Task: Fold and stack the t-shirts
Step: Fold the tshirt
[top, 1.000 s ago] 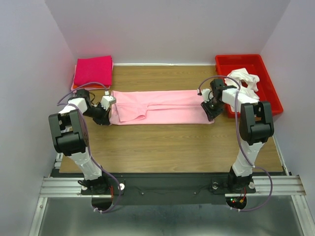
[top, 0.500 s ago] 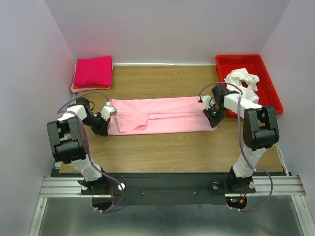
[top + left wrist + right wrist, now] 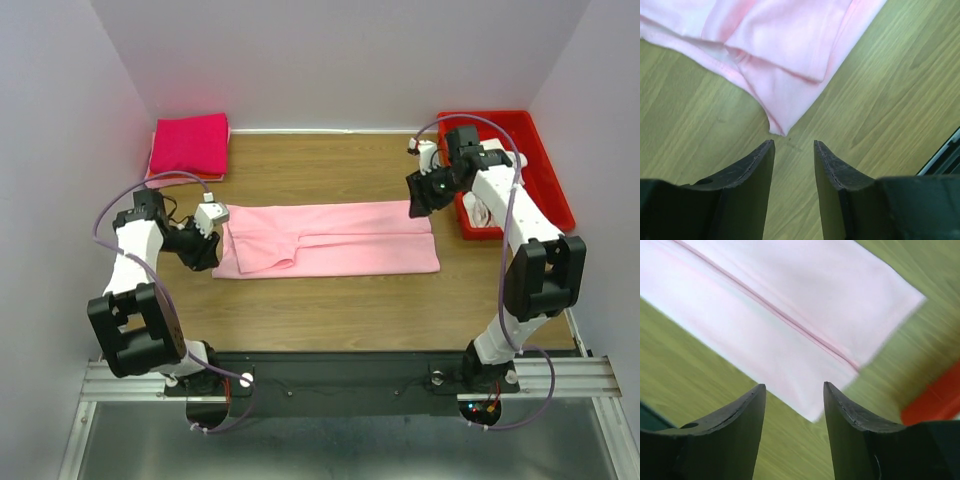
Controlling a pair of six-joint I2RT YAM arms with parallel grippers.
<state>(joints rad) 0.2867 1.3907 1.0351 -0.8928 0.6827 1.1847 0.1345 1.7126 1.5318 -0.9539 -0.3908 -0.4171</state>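
Observation:
A light pink t-shirt [image 3: 330, 240], folded into a long strip, lies flat across the middle of the table. My left gripper [image 3: 208, 254] hovers just off its left end. In the left wrist view that gripper [image 3: 794, 145] is open and empty, with the shirt's corner [image 3: 785, 95] just ahead of its fingertips. My right gripper [image 3: 416, 203] hangs above the strip's far right corner. It [image 3: 794, 387] is open and empty, raised over the shirt's right end [image 3: 790, 305]. A folded magenta t-shirt [image 3: 188, 143] rests on a salmon one [image 3: 158, 180] at the back left.
A red tray [image 3: 505, 125] stands at the back right, also seen as a red corner [image 3: 935, 400] in the right wrist view. A white garment [image 3: 481, 211] lies in it, mostly behind my right arm. Purple walls enclose the table on three sides.
Both grippers have opened and let go of the pink shirt's ends. The right arm has lifted back toward the tray. The left arm has drawn slightly away to the left.

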